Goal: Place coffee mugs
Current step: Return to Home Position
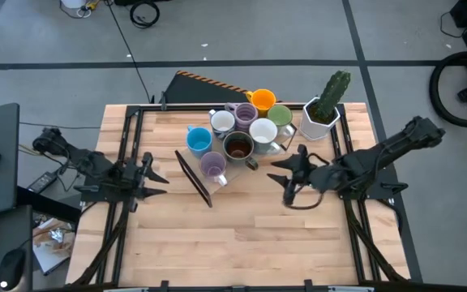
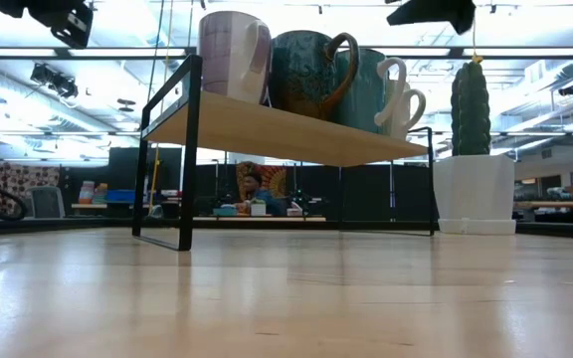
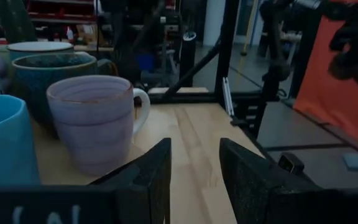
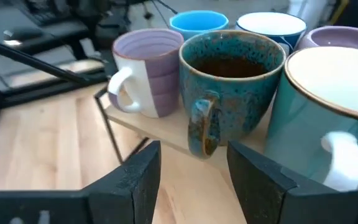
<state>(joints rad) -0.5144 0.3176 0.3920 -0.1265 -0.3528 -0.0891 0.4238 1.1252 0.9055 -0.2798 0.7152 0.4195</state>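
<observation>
Rig: left arm, right arm, both black, jointed, same build.
On left hand and right hand: flat dark slab fingers, matte grainy faces; white marks on left hand's base; black cable loop off right arm.

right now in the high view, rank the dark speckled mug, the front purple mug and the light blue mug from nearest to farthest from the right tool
From the right tool:
1. dark speckled mug, in the middle of the cluster, facing the tool.
2. front purple mug, at the front edge, further toward the picture's left.
3. light blue mug, on the cluster's far left side.
</observation>
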